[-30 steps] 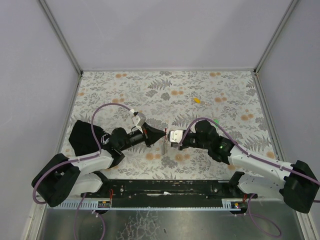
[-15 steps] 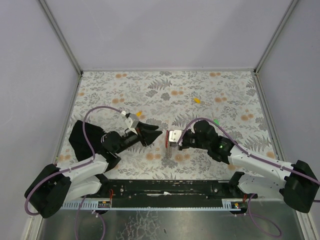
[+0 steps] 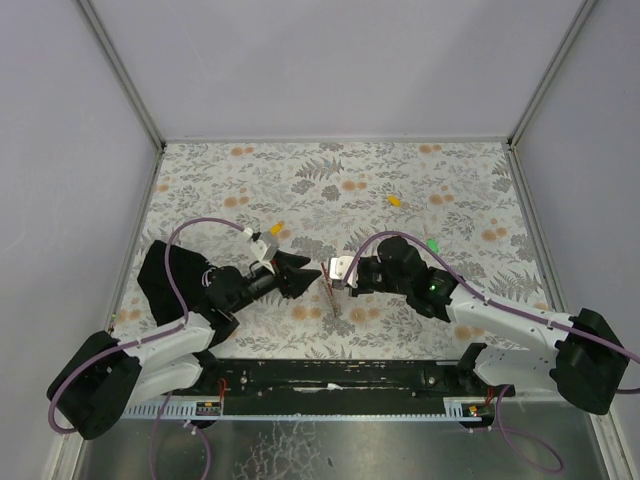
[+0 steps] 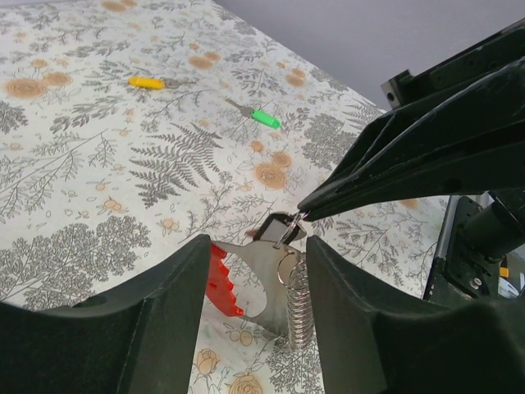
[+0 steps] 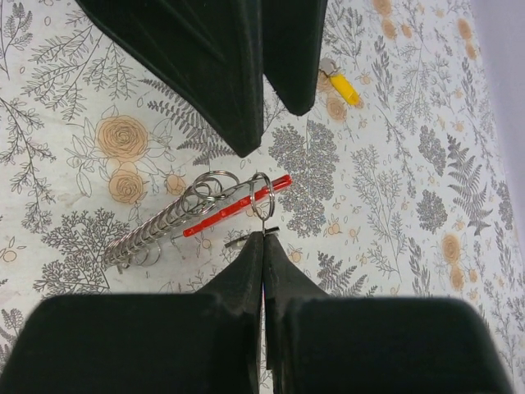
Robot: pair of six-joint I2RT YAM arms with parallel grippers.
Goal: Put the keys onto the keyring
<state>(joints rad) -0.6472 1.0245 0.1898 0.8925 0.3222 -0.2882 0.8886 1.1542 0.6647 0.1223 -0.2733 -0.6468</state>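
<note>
The keyring (image 4: 264, 275) is a red toothed bar joined to a flat grey fan piece, with a wire coil (image 4: 299, 305) beside it. It hangs in the air from a small wire ring (image 5: 261, 197). My right gripper (image 5: 264, 233) is shut on that ring. My left gripper (image 4: 258, 244) is open, its fingers just short of the keyring without touching it. In the top view the left gripper (image 3: 303, 273) faces the right gripper (image 3: 336, 277), with the keyring (image 3: 331, 290) between them.
Loose keys lie on the floral tablecloth (image 3: 460, 180): a yellow one (image 3: 394, 200), a green one (image 3: 433, 244) and an orange one (image 3: 278, 229). Grey walls (image 3: 330, 60) stand round the table.
My left gripper has opened, let go of the keyring and drawn back to the left. The right gripper, still shut, has shifted a little left with the keyring hanging from it.
</note>
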